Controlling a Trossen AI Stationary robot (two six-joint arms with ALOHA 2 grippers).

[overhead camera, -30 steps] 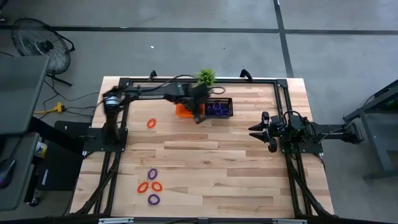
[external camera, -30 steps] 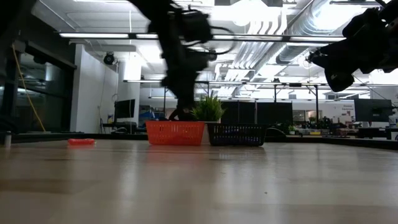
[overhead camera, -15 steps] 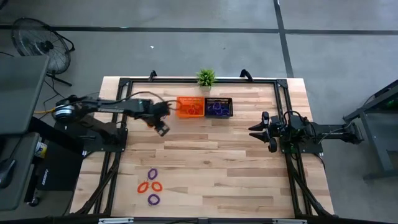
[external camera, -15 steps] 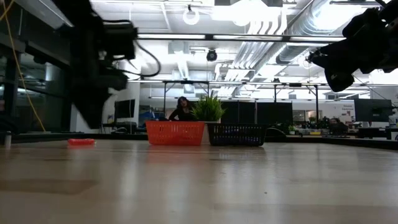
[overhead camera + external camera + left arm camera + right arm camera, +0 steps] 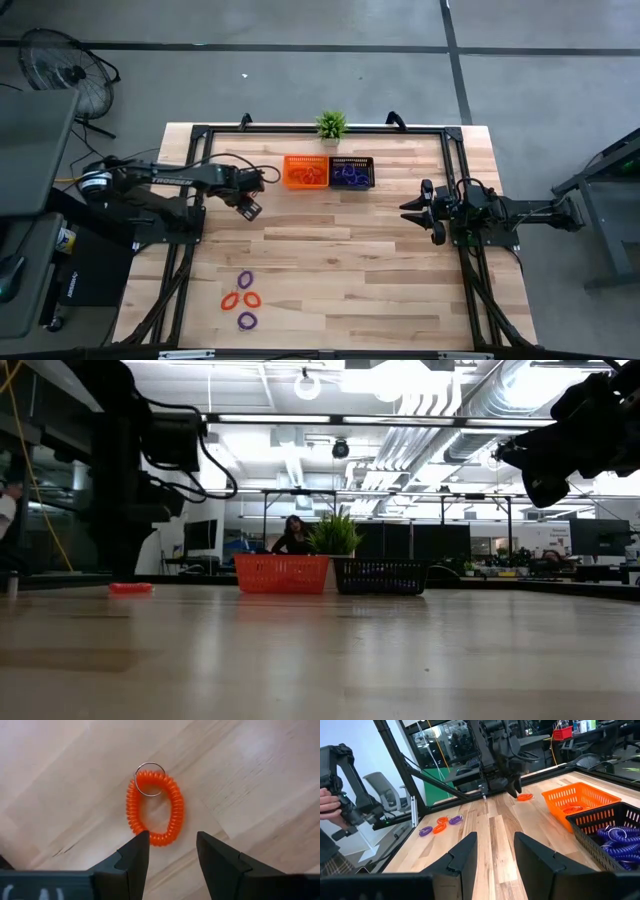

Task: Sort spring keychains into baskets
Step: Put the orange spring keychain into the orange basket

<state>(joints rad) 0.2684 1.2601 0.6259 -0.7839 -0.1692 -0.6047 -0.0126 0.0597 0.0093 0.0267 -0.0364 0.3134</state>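
The left gripper (image 5: 250,209) hangs over the table's left side, just left of the baskets, jaws partly open and holding nothing. Directly below it lies an orange-red spring keychain (image 5: 155,809) with a metal ring, flat on the wood. The orange basket (image 5: 306,171) and the black basket (image 5: 351,172) stand side by side at the far edge, touching, with coils inside each. Four more keychains (image 5: 241,299), orange-red and purple, cluster near the front left. The right gripper (image 5: 411,210) waits at the right side, jaws parted and empty.
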